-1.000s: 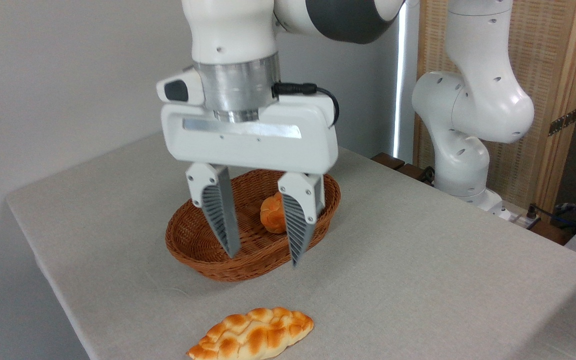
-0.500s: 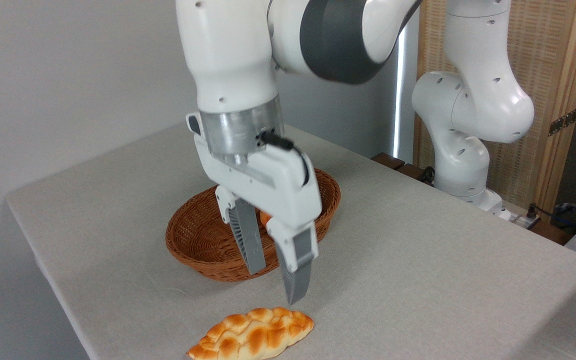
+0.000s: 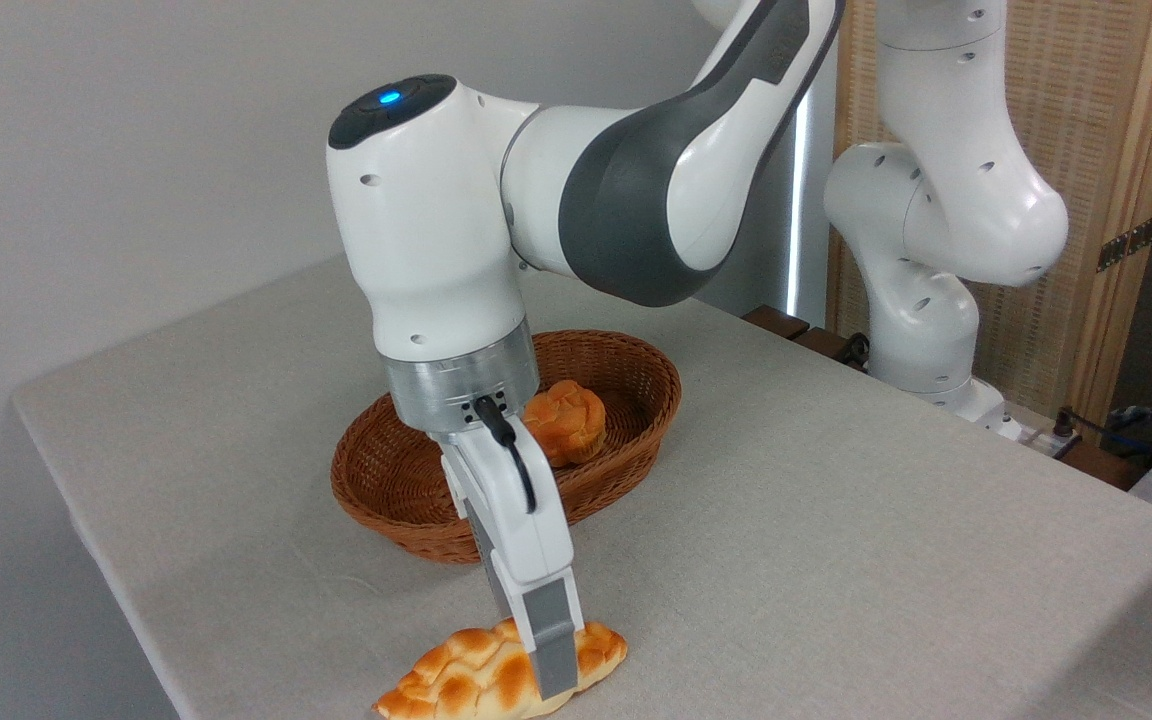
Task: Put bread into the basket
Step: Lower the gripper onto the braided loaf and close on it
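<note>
Gripper (image 3: 548, 680) is down across the long braided golden bread (image 3: 496, 680) on the grey surface (image 3: 836, 560), fingers maybe straddling it, still apart and not squeezed, so lifting into the brown woven basket (image 3: 386, 470) behind is left.

There is no text, label, brand, number or sign that can be read in the picture.
</note>
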You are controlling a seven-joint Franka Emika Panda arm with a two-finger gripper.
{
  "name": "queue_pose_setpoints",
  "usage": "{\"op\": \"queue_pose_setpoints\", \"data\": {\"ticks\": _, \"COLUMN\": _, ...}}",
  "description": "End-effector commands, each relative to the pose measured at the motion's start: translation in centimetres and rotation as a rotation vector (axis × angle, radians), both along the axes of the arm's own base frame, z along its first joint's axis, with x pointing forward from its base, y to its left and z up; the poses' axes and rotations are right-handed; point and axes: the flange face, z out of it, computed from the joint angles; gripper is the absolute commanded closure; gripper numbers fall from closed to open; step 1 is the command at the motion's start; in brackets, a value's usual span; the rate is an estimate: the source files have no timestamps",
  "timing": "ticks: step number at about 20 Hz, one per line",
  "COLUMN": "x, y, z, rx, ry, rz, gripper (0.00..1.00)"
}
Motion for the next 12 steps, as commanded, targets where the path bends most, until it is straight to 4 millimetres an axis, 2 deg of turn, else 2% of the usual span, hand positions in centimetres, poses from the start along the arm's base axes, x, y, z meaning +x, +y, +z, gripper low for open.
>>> {"op": "queue_pose_setpoints", "data": {"ticks": 1, "x": -0.3, "y": -1.0, "z": 0.8, "rx": -0.009, "ry": 0.001, "rz": -0.074, "gripper": 0.0}}
{"op": "queue_pose_setpoints", "data": {"ticks": 5, "x": -0.2, "y": -1.6, "z": 0.2, "rx": -0.075, "ry": -0.004, "rz": -0.044, "gripper": 0.0}}
{"op": "queue_pose_setpoints", "data": {"ticks": 8, "x": 0.0, "y": -1.6, "z": -0.7, "rx": -0.081, "ry": 0.007, "rz": -0.039, "gripper": 0.0}}
{"op": "queue_pose_setpoints", "data": {"ticks": 12, "x": -0.1, "y": -1.6, "z": -0.9, "rx": -0.074, "ry": 0.013, "rz": -0.051, "gripper": 0.0}}
